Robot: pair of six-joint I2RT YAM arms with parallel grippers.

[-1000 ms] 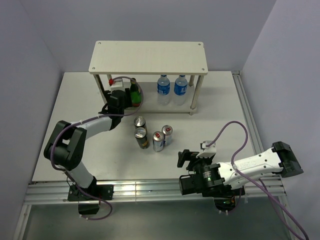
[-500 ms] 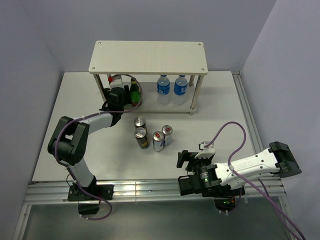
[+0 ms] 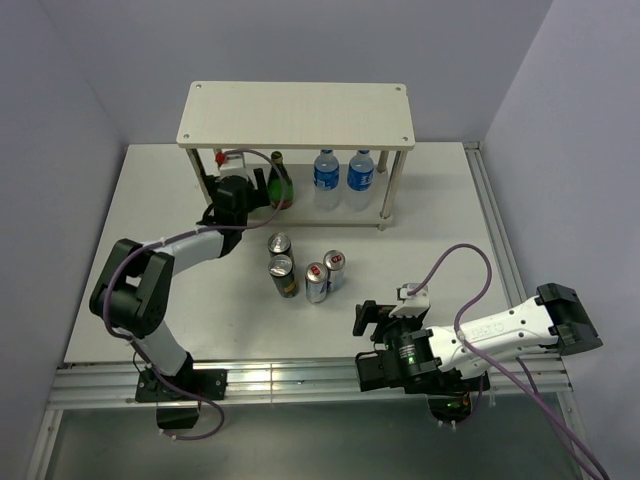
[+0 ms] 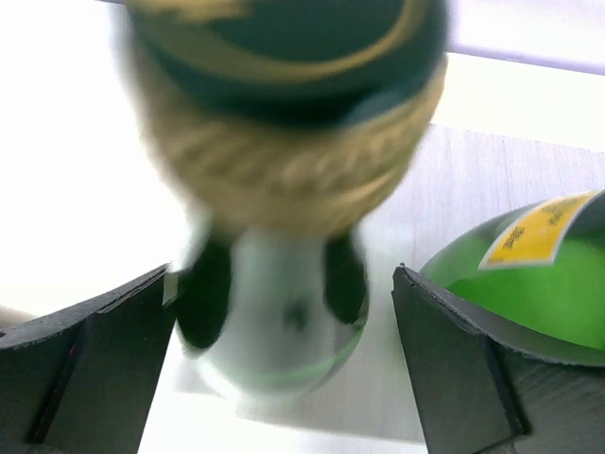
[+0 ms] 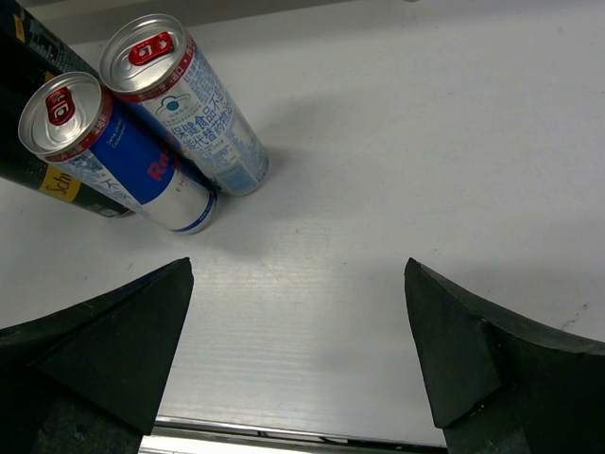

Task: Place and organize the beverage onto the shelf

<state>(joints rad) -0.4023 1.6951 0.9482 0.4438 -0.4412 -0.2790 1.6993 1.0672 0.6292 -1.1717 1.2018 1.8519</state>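
On the lower tier of the shelf (image 3: 296,115), toward its left end, the top view shows one green bottle (image 3: 281,186), just left of two water bottles (image 3: 327,172) (image 3: 361,172) with blue labels. The left wrist view counts two green bottles. One, blurred and gold-foiled at the neck (image 4: 284,189), stands between the left fingers (image 4: 95,369), which are spread wide and released, with a gap showing on the right side. The other (image 4: 539,293) is partly behind the right-hand finger. On the bench (image 3: 430,220) in front of the shelf stand four cans in a cluster: two black cans (image 3: 279,245) (image 3: 283,272) and, beside them, two slim blue-silver cans (image 3: 317,283) (image 3: 334,267). Farthest from the shelf, near the bench's front edge, the right fingers (image 5: 104,340) are spread apart over bare bench, grasping nothing.
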